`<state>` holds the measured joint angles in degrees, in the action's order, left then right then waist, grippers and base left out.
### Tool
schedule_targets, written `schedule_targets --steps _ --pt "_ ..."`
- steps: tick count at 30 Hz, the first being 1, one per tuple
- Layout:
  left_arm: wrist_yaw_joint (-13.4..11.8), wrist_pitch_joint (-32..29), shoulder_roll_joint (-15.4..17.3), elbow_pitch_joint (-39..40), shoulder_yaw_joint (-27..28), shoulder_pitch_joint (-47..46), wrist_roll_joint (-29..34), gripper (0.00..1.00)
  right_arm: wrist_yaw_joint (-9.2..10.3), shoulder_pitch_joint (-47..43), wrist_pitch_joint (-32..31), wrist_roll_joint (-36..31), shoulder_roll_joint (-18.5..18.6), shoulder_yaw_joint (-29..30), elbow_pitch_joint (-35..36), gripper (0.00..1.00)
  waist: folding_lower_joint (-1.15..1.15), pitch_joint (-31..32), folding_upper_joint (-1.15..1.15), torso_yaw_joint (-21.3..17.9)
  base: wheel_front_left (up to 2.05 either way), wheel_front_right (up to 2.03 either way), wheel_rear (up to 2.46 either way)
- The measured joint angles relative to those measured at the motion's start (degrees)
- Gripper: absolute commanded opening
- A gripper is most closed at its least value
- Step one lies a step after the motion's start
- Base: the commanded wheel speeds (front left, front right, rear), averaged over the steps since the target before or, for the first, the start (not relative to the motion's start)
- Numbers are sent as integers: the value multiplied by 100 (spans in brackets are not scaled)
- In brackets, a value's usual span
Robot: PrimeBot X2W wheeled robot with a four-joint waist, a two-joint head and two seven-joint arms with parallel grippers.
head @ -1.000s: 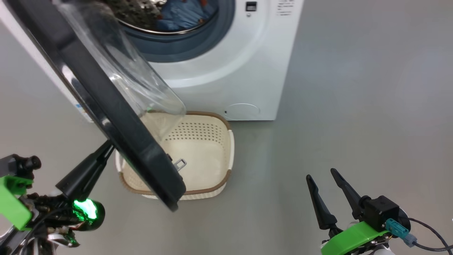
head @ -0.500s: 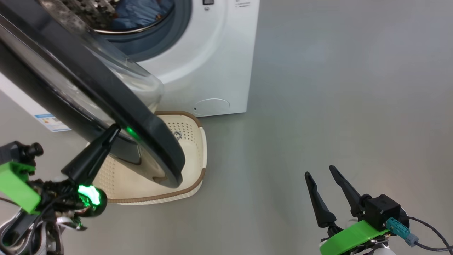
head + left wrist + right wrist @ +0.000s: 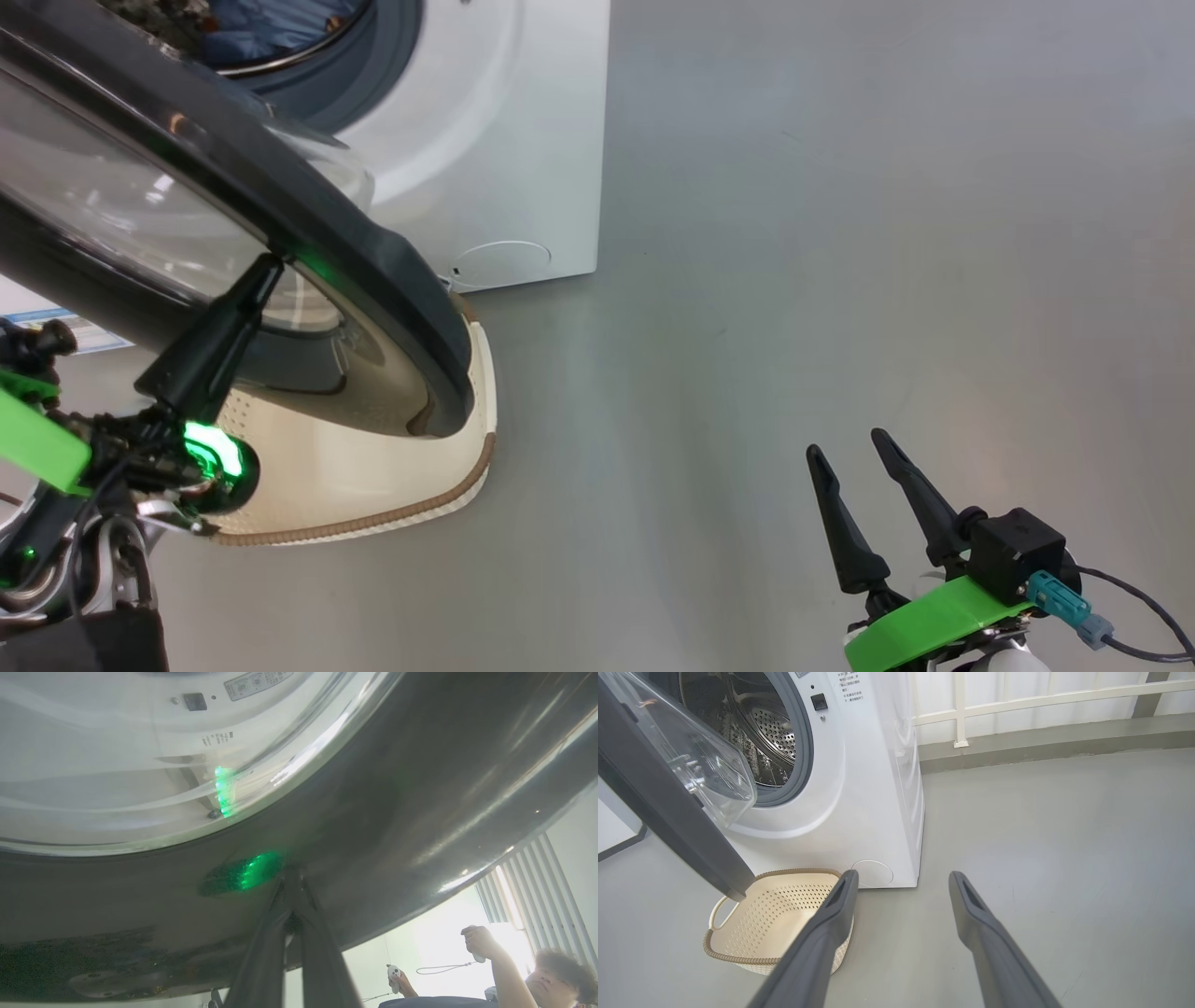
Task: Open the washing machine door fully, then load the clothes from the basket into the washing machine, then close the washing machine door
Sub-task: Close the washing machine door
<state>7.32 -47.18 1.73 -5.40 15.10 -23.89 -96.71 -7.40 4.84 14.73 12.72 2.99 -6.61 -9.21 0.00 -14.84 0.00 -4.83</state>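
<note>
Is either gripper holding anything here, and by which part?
Nothing is held. The left gripper is shut, its tips against the black rim of the washing machine door, not around it. The right gripper is open and empty.

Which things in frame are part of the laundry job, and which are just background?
Job: washing machine door, washing machine, clothes in the drum, empty basket, left gripper shut against the door rim.
Background: right gripper open and empty, person holding controllers, white railing.
</note>
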Motion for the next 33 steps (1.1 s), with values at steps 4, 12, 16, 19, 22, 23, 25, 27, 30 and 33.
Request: schedule_targets --steps 4,12,16,19,22,23,25,27,30,33 --pt "0 56 -14 -114 43 -103 13 0 0 0 0 1 0 3 15 100 0 -33 0 -62 0 0 0" --pt "0 189 -32 -267 43 -238 23 0 0 2 0 3 -1 0 20 100 0 -35 0 -62 0 0 0" --pt "0 259 -41 -307 80 -235 114 0 0 2 0 8 -1 10 1 100 0 34 0 -37 0 0 0" --pt "0 324 -44 -315 101 -202 118 0 0 2 0 8 -1 26 -23 100 0 108 0 3 0 0 0" --pt "0 520 -46 -328 125 -40 123 0 0 2 0 25 -1 34 -73 100 0 223 0 78 0 0 0" --pt "0 520 -46 -328 125 -40 123 0 0 2 0 25 -1 34 -73 100 0 223 0 78 0 0 0" --pt "0 753 -45 -335 177 136 122 0 0 1 0 51 -1 32 -108 100 0 327 0 132 0 0 0" --pt "0 878 -45 -334 183 241 120 0 0 -1 0 51 -1 33 -132 100 0 398 0 165 0 0 0" --pt "0 1111 -45 -321 208 409 120 0 0 -9 0 53 -1 32 -162 100 0 493 0 209 0 0 0" --pt "0 1452 -45 -320 269 571 118 0 0 -14 0 67 -1 25 -194 100 0 592 0 234 0 0 0"
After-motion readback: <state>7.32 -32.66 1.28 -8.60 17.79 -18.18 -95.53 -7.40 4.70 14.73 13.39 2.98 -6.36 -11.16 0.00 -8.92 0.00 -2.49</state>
